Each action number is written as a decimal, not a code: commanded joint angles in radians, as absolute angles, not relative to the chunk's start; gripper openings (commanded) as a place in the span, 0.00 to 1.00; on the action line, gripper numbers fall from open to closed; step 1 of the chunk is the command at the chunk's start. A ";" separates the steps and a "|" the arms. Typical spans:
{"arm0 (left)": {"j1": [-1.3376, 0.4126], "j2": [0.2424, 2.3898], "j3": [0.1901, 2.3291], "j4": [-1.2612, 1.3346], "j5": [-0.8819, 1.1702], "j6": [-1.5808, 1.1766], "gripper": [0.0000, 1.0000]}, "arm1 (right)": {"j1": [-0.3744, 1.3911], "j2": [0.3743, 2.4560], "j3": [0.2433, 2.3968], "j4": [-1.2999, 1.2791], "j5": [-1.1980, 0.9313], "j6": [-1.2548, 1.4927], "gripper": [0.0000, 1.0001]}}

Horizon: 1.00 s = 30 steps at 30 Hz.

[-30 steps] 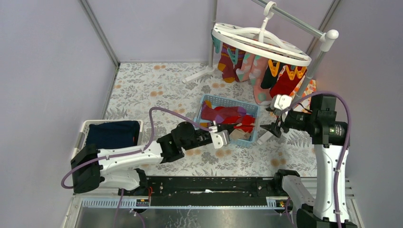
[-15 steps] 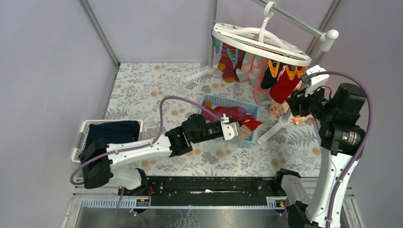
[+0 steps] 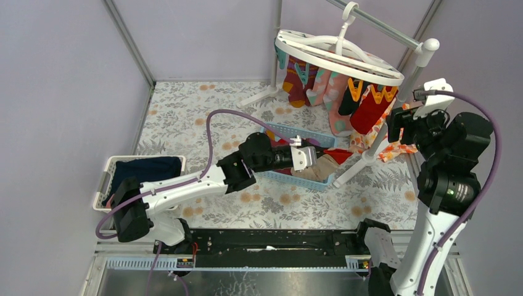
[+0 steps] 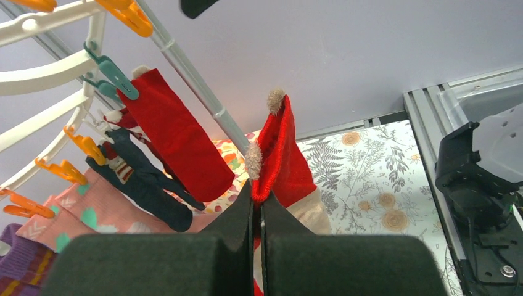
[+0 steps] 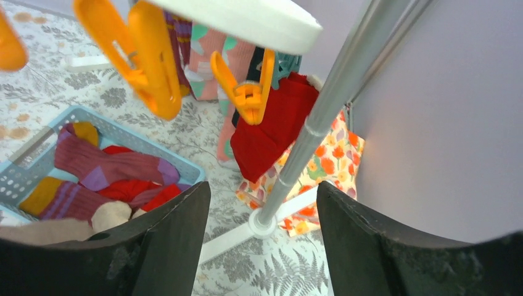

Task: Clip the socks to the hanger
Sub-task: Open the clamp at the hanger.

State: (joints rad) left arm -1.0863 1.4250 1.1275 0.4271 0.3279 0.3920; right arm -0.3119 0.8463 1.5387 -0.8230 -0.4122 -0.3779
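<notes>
Though pinched in the left hand (image 4: 258, 200), red sock (image 4: 279, 154) partly hidden.

The left arm (image 3: 179, 192) and the right arm (image 3: 432, 235) have white link shells and black joint housings. A purple cable (image 3: 230, 112) runs along each one. The jaws are matt black. A black rail (image 3: 271, 239) joins both bases.
</notes>
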 commanded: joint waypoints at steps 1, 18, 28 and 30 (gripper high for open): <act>-1.081 1.416 1.123 0.418 0.371 0.373 0.00 | -0.342 0.875 1.497 -0.667 -0.522 -0.293 0.71; -1.081 1.394 1.097 0.426 0.377 0.379 0.00 | -0.384 0.926 1.387 -0.361 -0.798 -0.276 0.69; -1.080 1.393 1.097 0.425 0.385 0.381 0.00 | -0.395 0.904 1.353 -0.260 -0.857 -0.158 0.65; -1.080 1.393 1.098 0.426 0.390 0.380 0.00 | -0.396 0.902 1.340 -0.240 -0.846 -0.133 0.65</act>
State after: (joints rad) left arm -1.0855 1.4120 1.1095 0.4076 0.3756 0.3767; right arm -0.3882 0.9211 1.3571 -0.3313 -0.8162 -0.2138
